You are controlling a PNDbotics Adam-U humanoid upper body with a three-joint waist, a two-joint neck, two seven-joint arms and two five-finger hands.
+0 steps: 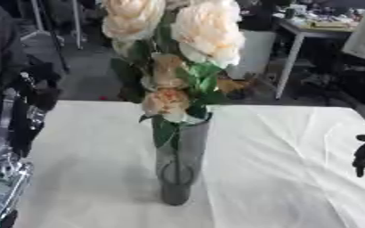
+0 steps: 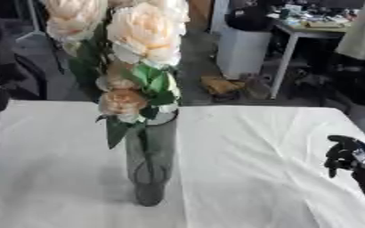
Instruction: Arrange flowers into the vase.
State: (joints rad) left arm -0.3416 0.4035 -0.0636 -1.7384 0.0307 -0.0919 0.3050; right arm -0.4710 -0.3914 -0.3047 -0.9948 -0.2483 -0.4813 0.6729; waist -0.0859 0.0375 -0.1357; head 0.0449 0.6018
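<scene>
2 hands are in view, neither touching any task item. A tall grey vase (image 1: 179, 164) stands upright on the desk (image 1: 287, 151), which is covered with a white cloth, slightly left of centre and toward the near edge. Cream and peach flowers (image 1: 205, 26) with green leaves (image 1: 201, 78) already sit in the vase; stems are visible through its translucent wall. The largest blooms rise well above the rim, with smaller peach blooms clustered just at the mouth.

The right hand (image 2: 343, 156) is at the right edge, above the cloth and well apart from the vase; its dark fingers are curled inward and enclose nothing. The left hand (image 1: 18, 120) shows at the left edge, also well apart from the vase; whether its fingers are spread or closed cannot be determined. Nothing is seen held in it.
</scene>
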